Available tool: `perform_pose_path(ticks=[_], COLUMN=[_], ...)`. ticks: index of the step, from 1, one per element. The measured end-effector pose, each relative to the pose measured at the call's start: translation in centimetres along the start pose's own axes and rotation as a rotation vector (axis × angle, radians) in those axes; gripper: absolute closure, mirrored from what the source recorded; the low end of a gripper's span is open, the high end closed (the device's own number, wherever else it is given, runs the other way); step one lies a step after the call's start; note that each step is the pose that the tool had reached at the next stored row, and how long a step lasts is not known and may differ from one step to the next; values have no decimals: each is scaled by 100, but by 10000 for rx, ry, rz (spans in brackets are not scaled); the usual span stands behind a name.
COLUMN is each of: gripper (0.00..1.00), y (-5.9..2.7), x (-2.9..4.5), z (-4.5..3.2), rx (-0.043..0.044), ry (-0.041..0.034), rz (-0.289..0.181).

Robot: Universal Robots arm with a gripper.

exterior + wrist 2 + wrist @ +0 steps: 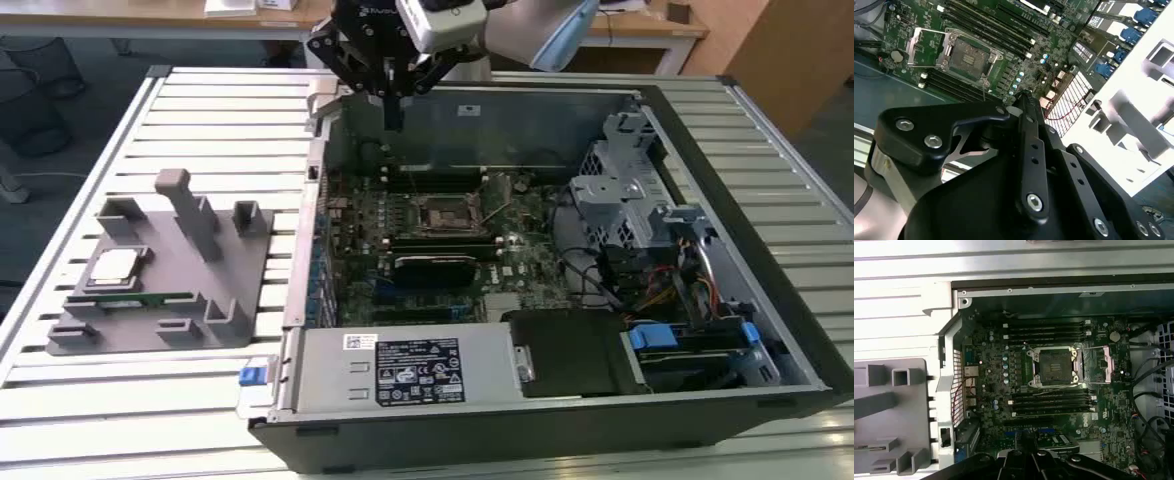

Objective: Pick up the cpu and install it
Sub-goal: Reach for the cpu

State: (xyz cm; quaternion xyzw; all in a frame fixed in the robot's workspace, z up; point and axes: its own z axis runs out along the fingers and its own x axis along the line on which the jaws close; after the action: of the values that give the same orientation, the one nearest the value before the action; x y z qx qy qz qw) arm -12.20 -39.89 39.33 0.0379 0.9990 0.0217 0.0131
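Note:
The cpu [114, 268], a small silver-topped square chip, lies flat on the grey holder block [200, 290] on the exterior view's left, outside the computer case. My gripper [394, 122] hangs over the far wall of the open case, well away from the cpu. Its fingers are shut together with nothing between them, as the second wrist view also shows for the gripper [1025, 96]. The black socket [441, 212] on the motherboard stands empty with its metal frame [1106, 365] swung open. In both wrist views the socket [966, 57] [1054, 367] lies below the gripper.
A long green memory stick [134, 300] lies on the holder block beside the cpu. The case [534, 400] holds a drive cage [627, 190], cables and a power supply [400, 370]. Grey posts [187, 210] rise from the block. A slatted metal table [80, 400] carries everything.

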Motion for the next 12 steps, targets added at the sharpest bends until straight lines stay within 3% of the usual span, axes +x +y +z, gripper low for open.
perform_pose_path(ticks=[12], gripper=[89], y=[-2], x=[30], z=[-1], rx=[-1], ry=[-1], rz=[0])
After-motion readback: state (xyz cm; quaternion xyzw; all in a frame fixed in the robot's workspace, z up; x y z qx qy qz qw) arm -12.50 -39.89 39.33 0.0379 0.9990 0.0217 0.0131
